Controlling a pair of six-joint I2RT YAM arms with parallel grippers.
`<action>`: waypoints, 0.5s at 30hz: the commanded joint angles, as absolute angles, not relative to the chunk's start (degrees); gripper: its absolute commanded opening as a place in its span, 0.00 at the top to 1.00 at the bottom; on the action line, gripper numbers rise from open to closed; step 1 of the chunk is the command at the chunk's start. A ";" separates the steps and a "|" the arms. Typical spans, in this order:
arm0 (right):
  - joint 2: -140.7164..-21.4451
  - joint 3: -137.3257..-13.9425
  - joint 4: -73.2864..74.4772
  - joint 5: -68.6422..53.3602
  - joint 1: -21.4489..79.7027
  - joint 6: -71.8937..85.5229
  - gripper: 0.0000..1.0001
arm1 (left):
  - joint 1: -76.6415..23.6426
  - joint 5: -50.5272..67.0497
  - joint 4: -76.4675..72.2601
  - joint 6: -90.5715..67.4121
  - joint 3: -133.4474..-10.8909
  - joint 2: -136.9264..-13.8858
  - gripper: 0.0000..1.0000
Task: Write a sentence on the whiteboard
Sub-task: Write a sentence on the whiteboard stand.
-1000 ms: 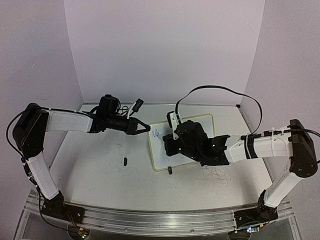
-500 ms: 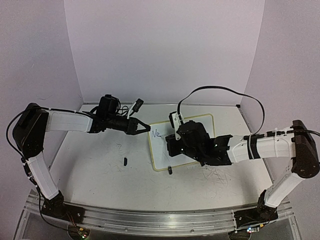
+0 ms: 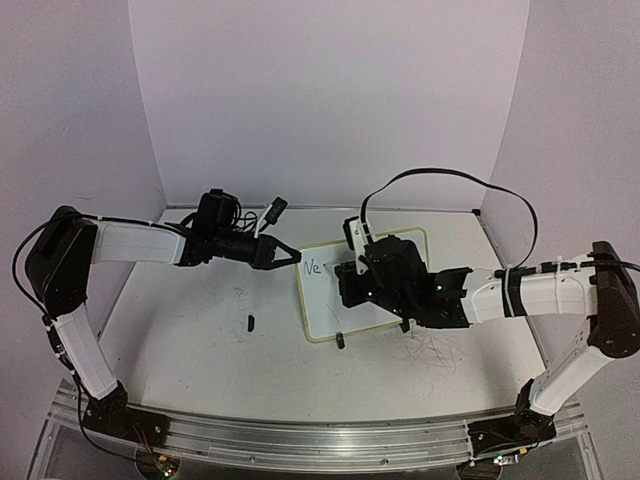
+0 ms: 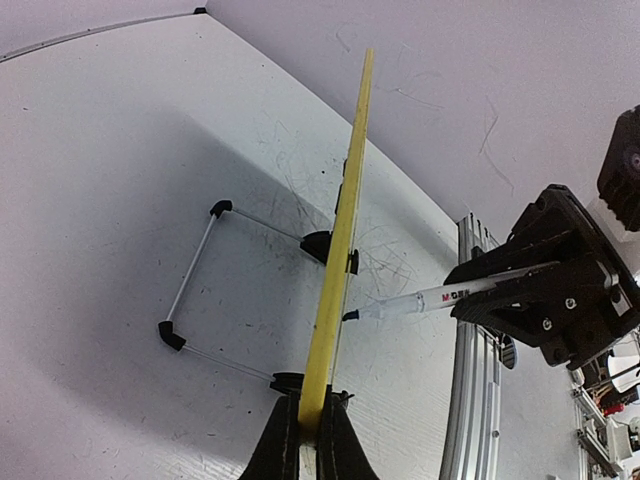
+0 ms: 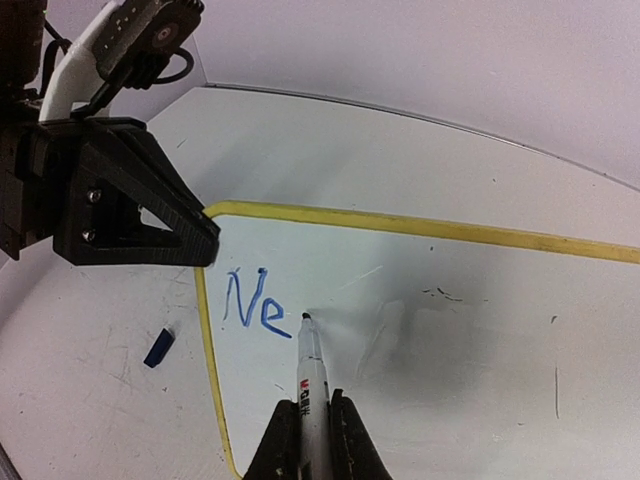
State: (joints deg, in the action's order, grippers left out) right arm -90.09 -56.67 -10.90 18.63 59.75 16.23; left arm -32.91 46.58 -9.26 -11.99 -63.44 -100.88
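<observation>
A small dark piece (image 3: 250, 322) lies on the scribbled table (image 3: 190, 330), nearer the arm bases than the left gripper (image 3: 290, 257) and well apart from it; what it is cannot be made out. The left gripper is closed on the rim of the whiteboard (image 3: 322, 310), at its far left corner. In the left wrist view the fingers (image 4: 282, 445) pinch the yellow-cream frame edge-on, so the writing face is hidden. The wire stand (image 4: 195, 290) and a black foot (image 4: 318, 243) show beside it.

Just right of those fingertips is the sentence (image 5: 255, 303), so far a blue "Ne". The marker (image 5: 310, 375) touches the board just right of the "e". Its barrel is pinched between the narrow fingers of the right gripper (image 5: 308, 415).

From above, the right wrist covers the middle of the board and hides the marker. Right of the tip, bare board with faint grey specks runs on to where the wrist view cuts it off.
</observation>
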 commanded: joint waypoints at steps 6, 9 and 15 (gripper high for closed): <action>-91.32 -59.15 -13.97 18.35 59.55 15.05 1.00 | -32.79 45.80 -5.37 -11.95 -64.89 -101.51 1.00; -91.58 -59.17 -14.08 18.63 59.55 14.92 1.00 | -32.78 45.87 -5.38 -11.95 -64.94 -101.61 1.00; -92.85 -59.75 -14.33 18.80 59.46 14.68 1.00 | -32.78 45.92 -5.42 -12.04 -65.04 -101.79 1.00</action>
State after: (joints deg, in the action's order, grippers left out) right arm -91.52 -57.13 -12.16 18.11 59.75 15.41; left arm -32.91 46.73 -8.99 -11.99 -63.68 -100.88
